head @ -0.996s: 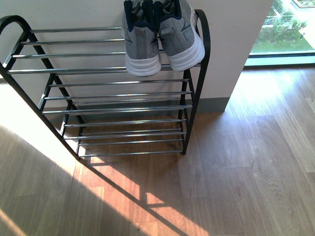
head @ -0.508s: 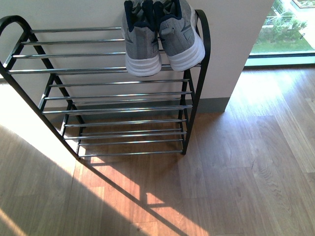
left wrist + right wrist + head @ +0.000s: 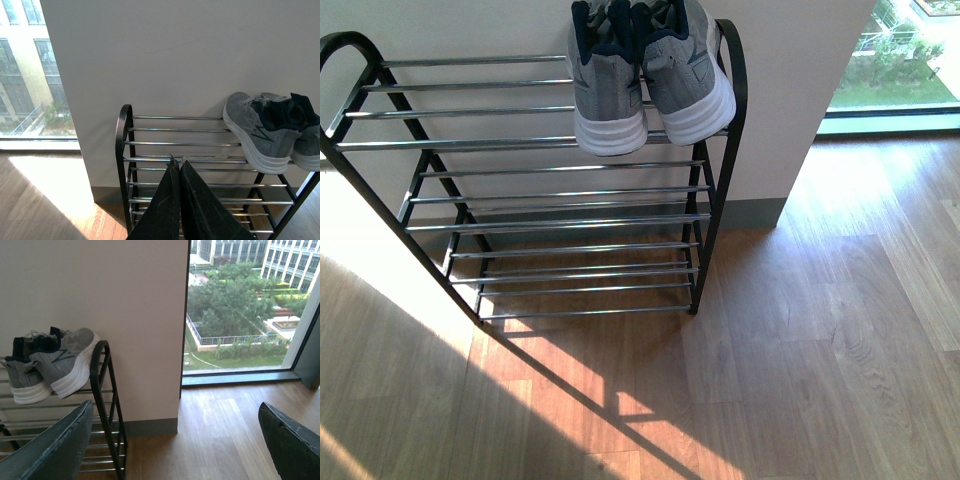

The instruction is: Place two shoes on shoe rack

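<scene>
Two grey knit sneakers [image 3: 645,80] with white soles stand side by side on the top shelf of the shoe rack [image 3: 535,190], at its right end, heels toward me. The same pair of sneakers [image 3: 272,127] shows in the left wrist view and again [image 3: 50,365] in the right wrist view. My left gripper [image 3: 176,162] is shut with nothing between its dark fingers, in front of the rack [image 3: 150,165]. Facing the wooden floor just right of the rack [image 3: 107,410], my right gripper [image 3: 175,437] is open and empty. Neither arm appears in the front view.
The rack stands against a pale wall [image 3: 790,100] with a grey baseboard. Wooden floor [image 3: 790,350] spreads in front and to the right. A floor-to-ceiling window [image 3: 240,310] lies to the right of the wall, another window [image 3: 30,75] to the left.
</scene>
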You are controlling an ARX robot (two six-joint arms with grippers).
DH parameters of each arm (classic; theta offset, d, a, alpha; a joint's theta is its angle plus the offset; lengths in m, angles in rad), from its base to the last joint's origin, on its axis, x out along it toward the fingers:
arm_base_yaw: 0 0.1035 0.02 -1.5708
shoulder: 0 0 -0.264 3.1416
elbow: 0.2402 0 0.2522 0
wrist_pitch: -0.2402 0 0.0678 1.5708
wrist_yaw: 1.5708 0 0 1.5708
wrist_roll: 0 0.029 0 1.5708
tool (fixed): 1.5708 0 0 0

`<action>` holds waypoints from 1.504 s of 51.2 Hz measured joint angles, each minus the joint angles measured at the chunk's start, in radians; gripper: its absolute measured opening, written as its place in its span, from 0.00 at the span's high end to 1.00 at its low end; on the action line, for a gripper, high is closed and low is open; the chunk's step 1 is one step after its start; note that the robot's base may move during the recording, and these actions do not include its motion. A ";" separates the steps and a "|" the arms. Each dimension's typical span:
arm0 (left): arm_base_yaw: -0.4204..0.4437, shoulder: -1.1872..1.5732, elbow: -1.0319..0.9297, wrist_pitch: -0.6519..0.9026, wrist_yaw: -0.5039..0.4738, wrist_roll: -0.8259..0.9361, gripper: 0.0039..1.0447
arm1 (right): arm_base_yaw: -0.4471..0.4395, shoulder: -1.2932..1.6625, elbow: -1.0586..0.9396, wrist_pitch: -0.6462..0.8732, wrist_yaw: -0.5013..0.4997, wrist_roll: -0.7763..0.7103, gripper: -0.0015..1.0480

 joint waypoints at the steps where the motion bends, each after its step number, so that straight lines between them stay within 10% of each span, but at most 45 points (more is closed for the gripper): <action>1: 0.000 -0.005 0.000 -0.004 0.000 0.000 0.99 | 0.000 0.000 0.000 0.000 0.000 0.000 0.09; 51: 0.001 -0.360 0.000 -0.376 0.000 -0.001 0.98 | 0.000 0.000 0.000 -0.001 0.000 0.000 0.09; 77: 0.001 -0.361 0.000 -0.376 -0.003 0.000 0.21 | -0.001 0.000 0.000 -0.001 -0.003 0.000 0.09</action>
